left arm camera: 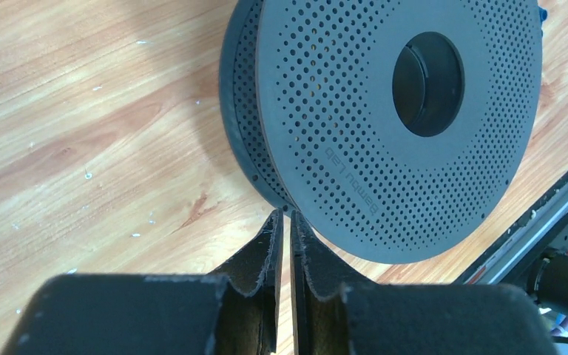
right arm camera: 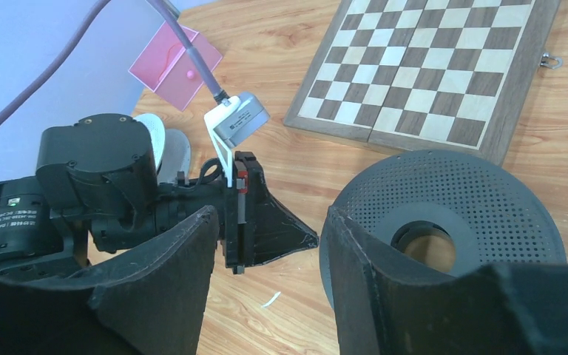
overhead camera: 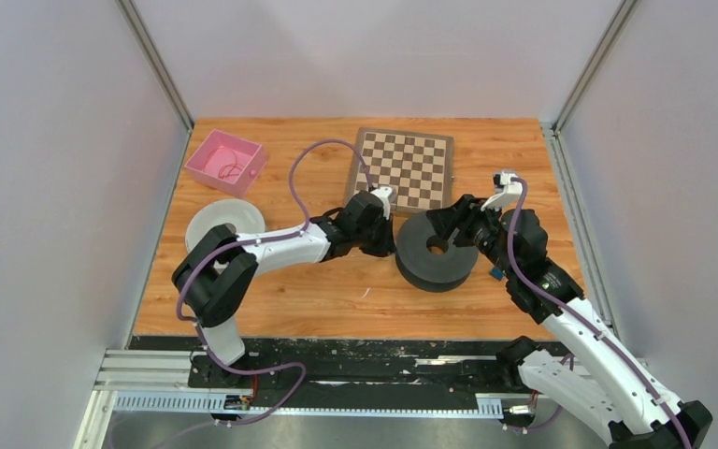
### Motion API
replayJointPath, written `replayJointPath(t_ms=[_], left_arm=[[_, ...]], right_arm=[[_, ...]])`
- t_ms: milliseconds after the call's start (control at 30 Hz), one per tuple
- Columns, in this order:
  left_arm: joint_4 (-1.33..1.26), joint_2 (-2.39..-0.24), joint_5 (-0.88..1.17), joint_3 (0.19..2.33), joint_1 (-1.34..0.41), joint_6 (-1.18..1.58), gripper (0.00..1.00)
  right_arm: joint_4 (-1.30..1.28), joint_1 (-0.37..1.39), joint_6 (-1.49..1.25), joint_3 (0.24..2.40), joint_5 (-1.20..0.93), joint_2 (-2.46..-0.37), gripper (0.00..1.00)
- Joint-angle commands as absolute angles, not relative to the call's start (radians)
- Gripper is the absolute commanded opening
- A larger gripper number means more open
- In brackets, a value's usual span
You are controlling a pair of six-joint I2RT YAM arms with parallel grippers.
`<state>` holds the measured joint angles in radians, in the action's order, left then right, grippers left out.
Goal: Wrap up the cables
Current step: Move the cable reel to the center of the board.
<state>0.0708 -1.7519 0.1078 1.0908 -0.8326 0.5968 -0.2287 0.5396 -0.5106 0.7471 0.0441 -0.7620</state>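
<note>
A black perforated spool [left arm camera: 340, 89] embossed "Bambu Lab" lies flat on the table [overhead camera: 337, 299] between the left gripper [left arm camera: 284, 222], narrowed to an empty-looking slit, and the right gripper [right arm camera: 272, 218], part open high above the spool, while a thin orange-red cable [overhead camera: 231, 169] lies in the pink box [overhead camera: 208, 150] at the far left.

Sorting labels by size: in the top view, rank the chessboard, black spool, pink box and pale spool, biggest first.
1. chessboard
2. black spool
3. pink box and pale spool: alike, the spool partly under the left arm
</note>
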Motion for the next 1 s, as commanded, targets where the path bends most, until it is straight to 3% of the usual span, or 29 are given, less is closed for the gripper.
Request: replayJointPath(t_ms=[0,267,533,633,967], left_arm=[[0.006,-1.675,0.038,1.094,-0.841,0.6,0.16],[0.32,-1.369,-0.477,1.049,-0.756,0.417,0.28],[0.424,-1.121,-0.444,0.969,-0.385,0.418,0.35],[0.416,-1.041,-0.501,0.911,-0.306,0.411,0.47],[0.305,-0.602,-0.584,0.645,-0.135,0.474,0.6]], right_arm=[[-0.22,0.537,-0.508,0.746,0.045,-0.742,0.55],[-0.181,0.537,-0.506,0.732,-0.071,-0.789,0.54],[0.071,0.669,-0.62,0.746,-0.148,-1.059,0.53],[0.157,0.766,-0.635,0.812,-0.142,-1.239,0.53],[0.466,0.902,-0.743,1.156,-0.277,-1.862,0.58]])
